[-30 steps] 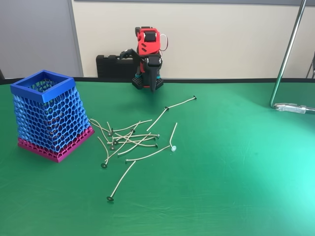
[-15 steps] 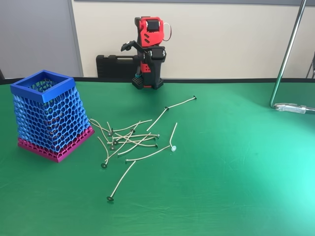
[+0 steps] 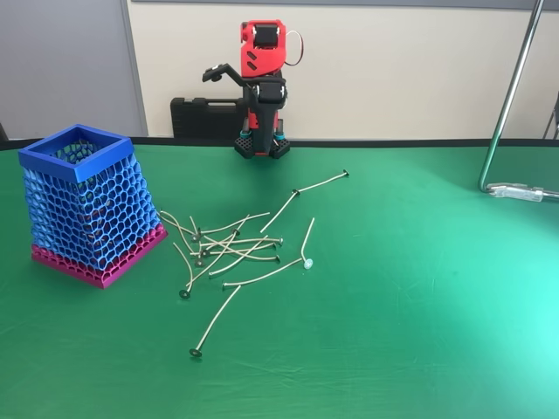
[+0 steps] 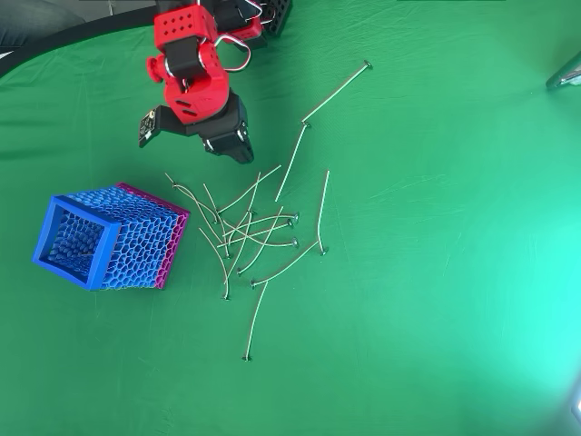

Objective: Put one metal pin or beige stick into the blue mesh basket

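My gripper [image 4: 238, 148] hangs empty, its opening unclear, at twelve o'clock from the pins [image 4: 243, 232]. They look light, thin, slippery; I'd pinch one mid-shaft for the basket [image 4: 68, 268].

From my remote seat I can read no text, label, brand, number or sign anywhere, not on the arm [image 4: 195, 86], the basket [image 3: 83, 205] or the table [image 3: 419, 288].

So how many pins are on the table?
About 13 pins: five spread out around a tangle of roughly eight beside the basket; overlaps may hide more.
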Controlling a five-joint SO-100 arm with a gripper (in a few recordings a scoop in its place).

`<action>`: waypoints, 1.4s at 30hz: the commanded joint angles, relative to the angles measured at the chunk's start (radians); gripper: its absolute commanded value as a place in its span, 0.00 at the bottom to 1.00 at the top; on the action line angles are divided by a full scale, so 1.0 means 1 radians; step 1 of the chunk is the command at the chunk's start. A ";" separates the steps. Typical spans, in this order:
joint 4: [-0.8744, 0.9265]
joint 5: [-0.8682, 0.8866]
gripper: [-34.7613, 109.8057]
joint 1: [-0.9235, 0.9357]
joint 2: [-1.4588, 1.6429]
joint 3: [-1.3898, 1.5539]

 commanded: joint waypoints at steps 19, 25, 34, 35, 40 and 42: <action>0.149 -0.663 0.24 0.008 -0.426 -0.477; 0.155 -0.792 0.24 -0.023 -0.515 -0.538; 0.155 -0.965 0.24 -0.037 -0.712 -0.716; 0.155 -0.977 0.24 -0.037 -0.736 -0.741; 0.155 -1.029 0.24 -0.037 -0.851 -0.834; 0.156 -1.015 0.24 -0.038 -0.900 -0.874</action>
